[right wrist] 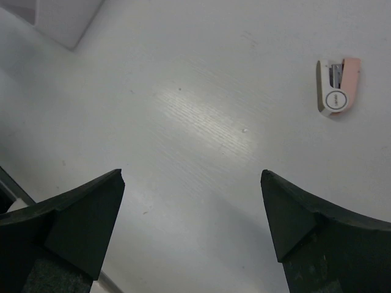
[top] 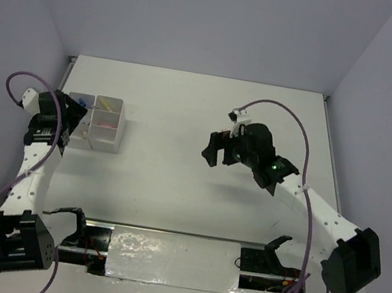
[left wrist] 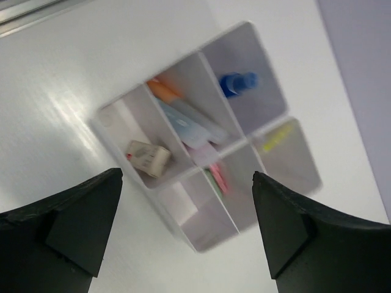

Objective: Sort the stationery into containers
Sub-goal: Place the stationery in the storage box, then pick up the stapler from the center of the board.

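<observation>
Closest to me, a shiny metal strip [top: 170, 256] runs along the near edge of the white table [top: 173, 195], between the bases of the two arms. Beyond it the middle of the table is open surface, reaching all the way to the far edge.

The right gripper [right wrist: 192, 183] hangs above that open stretch, a little right of centre. Its jaws are spread wide with nothing between them. Under it is plain tabletop with one thing on it: a small white and pink stapler [right wrist: 338, 86], lying flat and well apart from both fingers.

Over on the left, the left gripper [left wrist: 186, 201] hovers above the organizer [top: 110, 140], released, with its jaws wide and nothing in them. The organizer stands close to the table's left edge with the left wall just beyond. That side is tight, while its right side faces open table.

All six compartments are open at the top. A blue-capped bottle [left wrist: 238, 82] sits in the far left one and a thin yellow pen [left wrist: 276, 137] in the far right one. A pink and green item [left wrist: 217, 180] leans in the middle right one. Pastel markers [left wrist: 189, 125], blue and orange, and a pale eraser [left wrist: 148, 157] lie on the left side, and a wall parts them.

Farthest off, the table's far edge meets the pale lilac wall [top: 217, 22].
</observation>
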Robot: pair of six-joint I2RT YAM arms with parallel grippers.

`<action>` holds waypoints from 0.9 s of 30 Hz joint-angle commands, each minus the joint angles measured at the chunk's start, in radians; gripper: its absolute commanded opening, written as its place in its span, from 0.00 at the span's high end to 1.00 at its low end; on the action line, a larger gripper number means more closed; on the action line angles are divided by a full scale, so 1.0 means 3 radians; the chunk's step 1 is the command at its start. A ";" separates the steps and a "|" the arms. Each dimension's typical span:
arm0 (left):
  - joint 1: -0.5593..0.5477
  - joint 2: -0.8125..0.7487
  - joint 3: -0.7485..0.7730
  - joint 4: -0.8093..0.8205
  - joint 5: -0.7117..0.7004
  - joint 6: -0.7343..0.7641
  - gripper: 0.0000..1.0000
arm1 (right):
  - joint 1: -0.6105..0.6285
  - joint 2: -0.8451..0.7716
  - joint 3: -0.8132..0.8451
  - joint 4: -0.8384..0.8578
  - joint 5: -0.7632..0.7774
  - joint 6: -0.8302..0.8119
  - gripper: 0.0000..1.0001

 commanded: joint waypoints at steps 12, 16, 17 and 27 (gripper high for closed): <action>-0.0036 -0.0481 0.0366 -0.0488 0.1881 0.1834 0.01 | -0.0591 0.2135 0.1618 -0.0718 0.0790 -0.0532 0.00; -0.0138 -0.0557 0.0136 -0.0290 0.1963 0.1830 0.01 | -0.0637 0.2534 0.1916 -0.0764 0.0667 -0.0635 0.00; -0.0138 -0.0542 0.0100 -0.0269 0.1979 0.1830 0.01 | -0.0642 0.2611 0.2063 -0.0810 0.0708 -0.0640 0.00; -0.0133 -0.0537 0.0110 -0.0300 0.1984 0.1850 0.01 | -0.0683 0.3241 0.2397 -0.1102 0.0622 -0.0650 0.45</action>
